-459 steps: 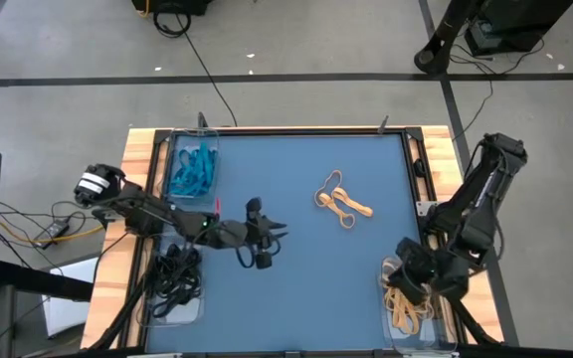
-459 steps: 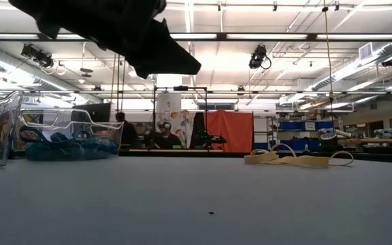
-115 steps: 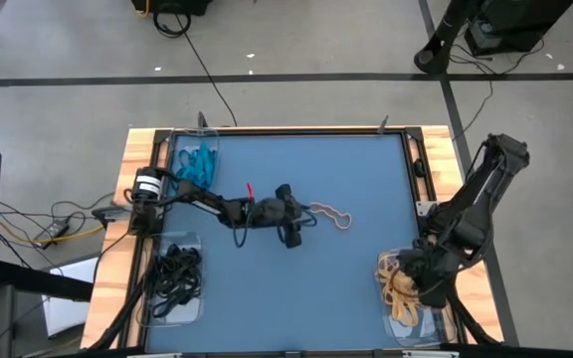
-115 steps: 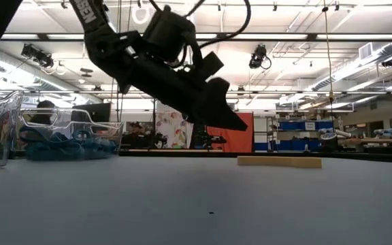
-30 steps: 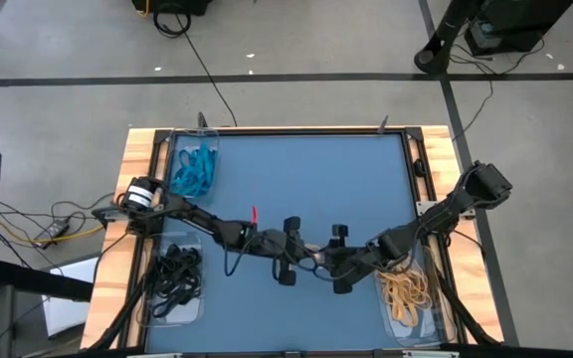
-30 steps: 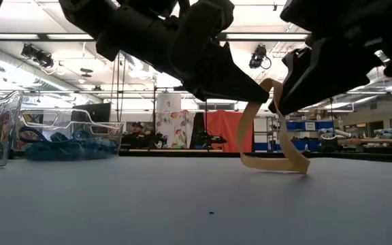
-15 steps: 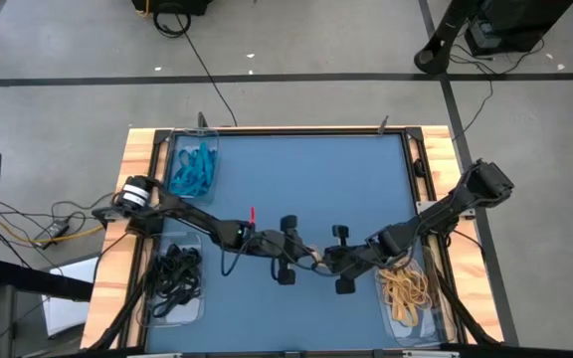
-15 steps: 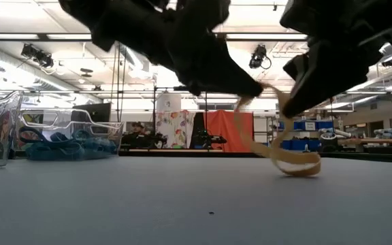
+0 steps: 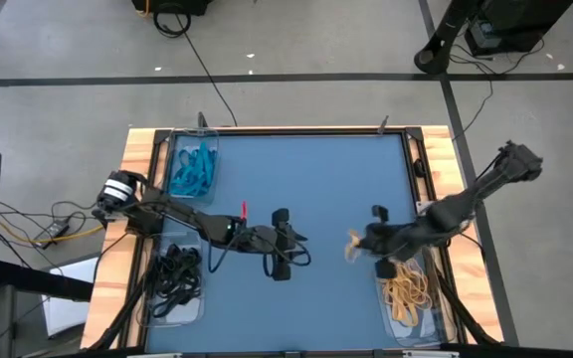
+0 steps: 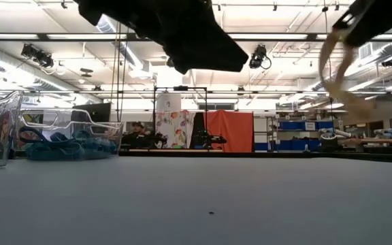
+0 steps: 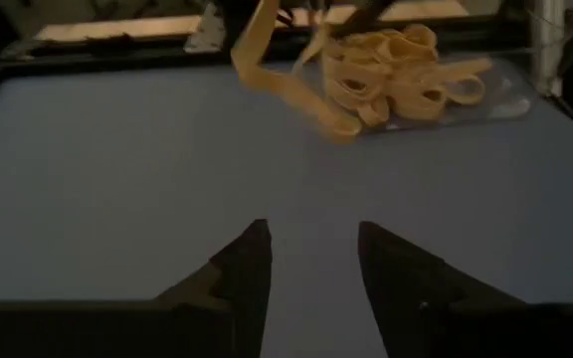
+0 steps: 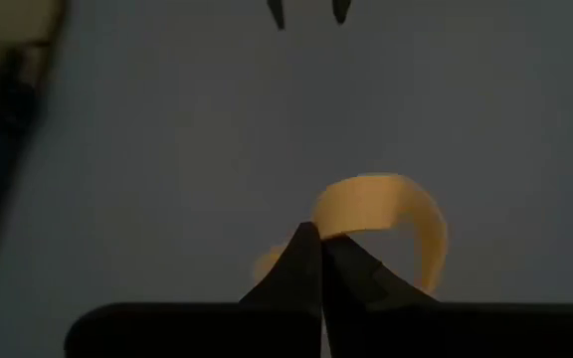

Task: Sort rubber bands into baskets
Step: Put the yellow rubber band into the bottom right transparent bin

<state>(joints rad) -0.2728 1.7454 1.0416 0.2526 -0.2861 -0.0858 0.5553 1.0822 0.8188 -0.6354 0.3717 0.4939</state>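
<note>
My right jaws [image 9: 354, 245] are clamped on a tan rubber band [image 12: 391, 214] — the two tips meet on its strip, and the loop curls out past them, lifted clear of the blue worktop [image 9: 306, 169]. From table height the band [image 10: 337, 64] hangs high in the air with nothing under it. Taking the tan band tray [image 9: 419, 316] as the landmark: the held band [image 9: 353, 246] is just off that tray's inner far corner, over bare worktop, not yet above the tray. Inside the tray lies a pile of tan bands [image 9: 406, 289]; my left wrist camera sees the same pile [image 11: 396, 72] with the held strip [image 11: 286, 75] dangling in front of it.

My left jaws [image 9: 301, 250] are apart with nothing between them, both fingers [image 11: 242, 268] showing a clear gap over plain blue surface. They hover near the middle of the worktop, well apart from the tan band tray, pointing toward it.

Across the worktop from that tray, a clear tray with black bands [image 9: 175, 273] sits at the opposite near corner, and a clear tray with teal bands [image 9: 193, 167] stands beyond it — the teal heap [image 10: 63, 147] shows through the tray wall.
</note>
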